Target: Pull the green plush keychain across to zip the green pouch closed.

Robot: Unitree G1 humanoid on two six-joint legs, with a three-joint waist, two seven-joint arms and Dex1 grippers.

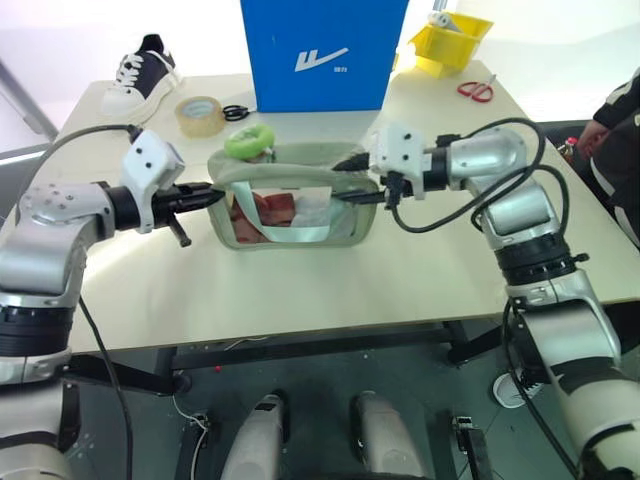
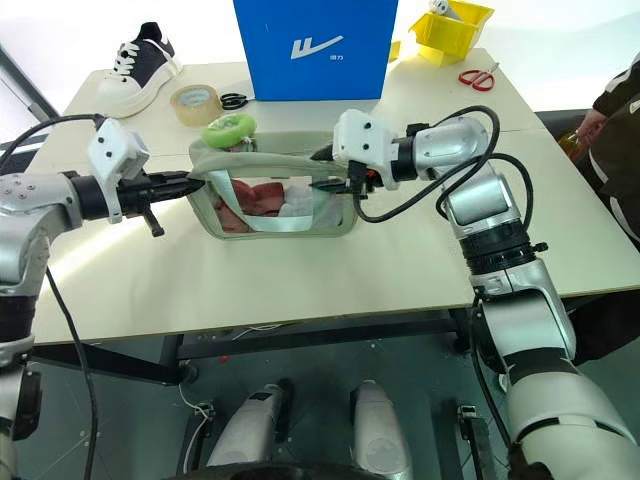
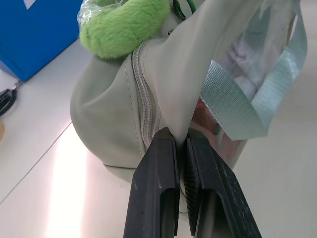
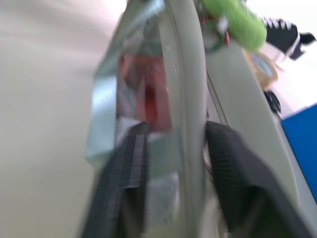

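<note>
While clamped by the left gripper (image 3: 182, 144) at one end, green pouch (image 1: 300, 205) straddled at the other by the right gripper (image 4: 173, 144), fingers parted; green plush keychain (image 1: 249, 141) atop, nearer the left gripper.

- Bare table (image 1: 300, 290) lies at 6 o'clock of the pouch (image 1: 290, 205), open for a gripper.
- At 12 o'clock, the blue box (image 1: 322, 52) blocks passage.
- Tape roll (image 1: 200, 115) and scissors (image 1: 236, 112) crowd 11 o'clock.

Pale table (image 1: 300, 290); sneaker (image 1: 140, 72), tape roll (image 1: 199, 115), blue box (image 1: 322, 52), scissors (image 1: 477, 89)
</note>
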